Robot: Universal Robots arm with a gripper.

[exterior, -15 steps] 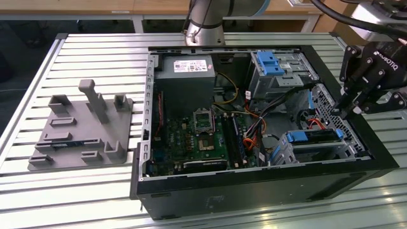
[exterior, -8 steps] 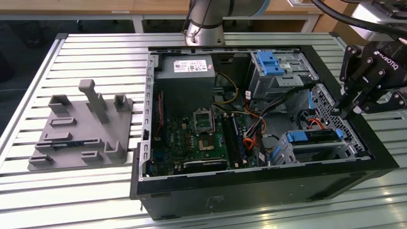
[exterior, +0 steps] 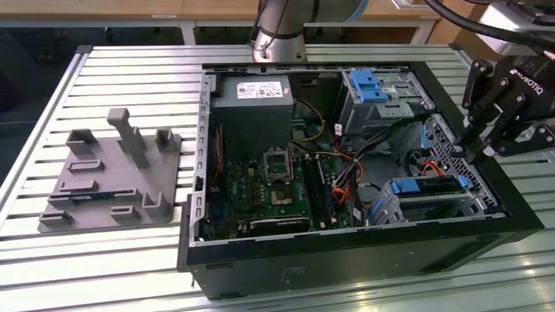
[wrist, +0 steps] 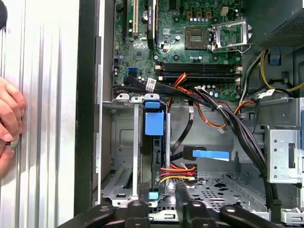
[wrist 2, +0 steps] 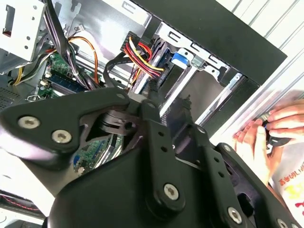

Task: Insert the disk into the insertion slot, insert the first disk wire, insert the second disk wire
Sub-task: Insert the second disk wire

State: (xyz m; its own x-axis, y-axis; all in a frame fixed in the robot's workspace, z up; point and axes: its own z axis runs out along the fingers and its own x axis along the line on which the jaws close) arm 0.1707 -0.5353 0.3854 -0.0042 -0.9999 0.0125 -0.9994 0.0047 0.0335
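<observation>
The computer case [exterior: 364,250] is lying open on the slatted table [exterior: 130,84]. In the exterior view, the low silver cage [exterior: 451,207] is sitting at the case's 4 o'clock corner. The disk [exterior: 425,187] is resting inside it, its blue frame showing at both ends. The taller grey cage [exterior: 381,97] with a blue latch is standing at 1 o'clock and the power supply [exterior: 251,91] at 11 o'clock. The green main board [exterior: 277,188] is lying in the 7 o'clock part.

The gripper [exterior: 479,155] is hanging over the case's 3 o'clock wall, just above the low cage. In the second wrist view beyond its part-open fingers is the black end of a red, yellow and black wire bundle [wrist 2: 142,54], close beside the disk.

A grey stand [exterior: 113,175] is resting on the table at 9 o'clock from the case. A person's hand [wrist: 9,118] is lying on the table beside the case wall.
</observation>
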